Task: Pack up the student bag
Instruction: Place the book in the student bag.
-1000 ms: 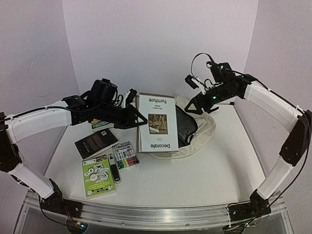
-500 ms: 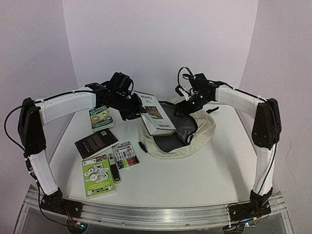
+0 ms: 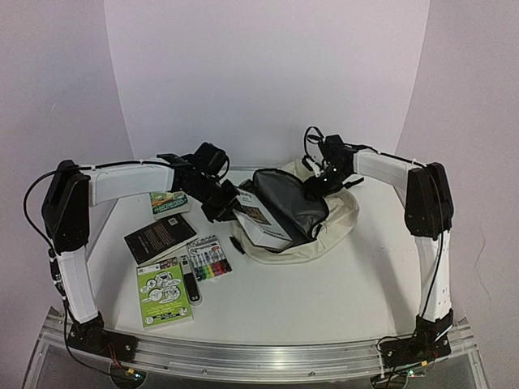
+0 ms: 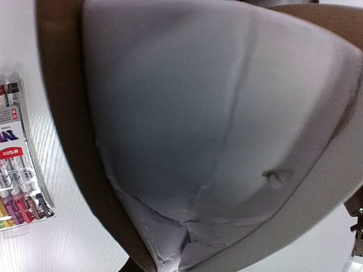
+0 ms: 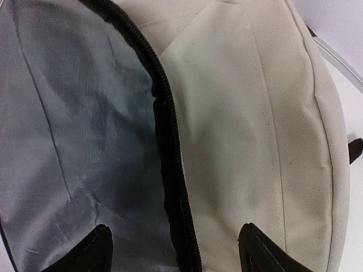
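Slumping on the desk [image 3: 349,284], the cream backpack [image 3: 339,223] lies right under the right hand [image 3: 319,181] and just past the tips of the left hand [image 3: 229,207]. Its mouth is unzipped and the dark grey lining [image 3: 288,198] shows. The right hand hovers at the far rim of that opening. In its wrist view its two fingers [image 5: 96,252] stand well apart, with the black zipper [image 5: 167,141] and a stretch of cream cloth lying flat between them and nothing pinched. The left hand is closed narrowly on the near end of a white book [image 3: 261,220], which tilts with its other end pushed into the mouth of the backpack. The left wrist view is filled by a blurred pale grey surface too close to make out. A marker pack [image 4: 16,164] sits at its left edge on the desk. In the top view that marker pack [image 3: 209,259] lies near and below the left hand. A black booklet [image 3: 159,235] lies beside it and a green booklet [image 3: 165,293] closer to the arm bases. A green-covered book [image 3: 168,203] rests behind the left arm, on the side away from the backpack.
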Robot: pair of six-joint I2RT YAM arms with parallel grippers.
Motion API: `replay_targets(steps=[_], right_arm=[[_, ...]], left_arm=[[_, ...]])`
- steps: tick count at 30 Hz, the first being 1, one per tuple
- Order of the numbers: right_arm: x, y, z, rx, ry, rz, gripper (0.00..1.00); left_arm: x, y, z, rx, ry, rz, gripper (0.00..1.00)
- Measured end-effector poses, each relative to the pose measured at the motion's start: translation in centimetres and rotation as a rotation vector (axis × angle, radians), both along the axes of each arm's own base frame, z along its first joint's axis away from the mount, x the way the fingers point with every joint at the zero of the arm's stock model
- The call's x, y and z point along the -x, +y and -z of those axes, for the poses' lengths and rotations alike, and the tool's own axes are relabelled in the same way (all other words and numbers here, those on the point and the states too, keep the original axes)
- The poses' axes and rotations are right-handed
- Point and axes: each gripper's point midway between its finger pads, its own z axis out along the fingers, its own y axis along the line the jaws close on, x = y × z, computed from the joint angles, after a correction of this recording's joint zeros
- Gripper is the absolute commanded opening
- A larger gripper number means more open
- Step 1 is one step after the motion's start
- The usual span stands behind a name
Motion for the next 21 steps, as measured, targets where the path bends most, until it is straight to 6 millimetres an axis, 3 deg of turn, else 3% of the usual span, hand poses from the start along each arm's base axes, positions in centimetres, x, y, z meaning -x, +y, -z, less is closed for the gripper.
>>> replay_targets(steps=[1, 3, 10, 16, 21], right_arm=[[0.0, 0.0, 0.1, -0.002, 0.004, -0.002, 0.13], [0.1, -0.1, 0.1, -0.007, 0.01, -0.007, 0.0], [-0.5, -1.3, -0.7, -0.045, 0.01, 0.009, 0.0], [-1.2, -3.5, -4.5, -0.097, -0.039, 0.047, 0.0], [-1.2, -3.8, -6.6, -0.124, -0.071, 0.047, 0.0]], left_arm=[[-0.1, -0.2, 0.4, 0.0, 0.006, 0.004, 0.08], [-0.4, -0.6, 0.9, -0.001, 0.014, 0.01, 0.09], [-1.7, -2.1, 1.4, 0.032, -0.001, 0.031, 0.12], [-3.2, -3.0, 1.6, 0.091, -0.03, 0.04, 0.16], [-4.8, -4.3, 2.5, 0.145, -0.059, 0.054, 0.2]])
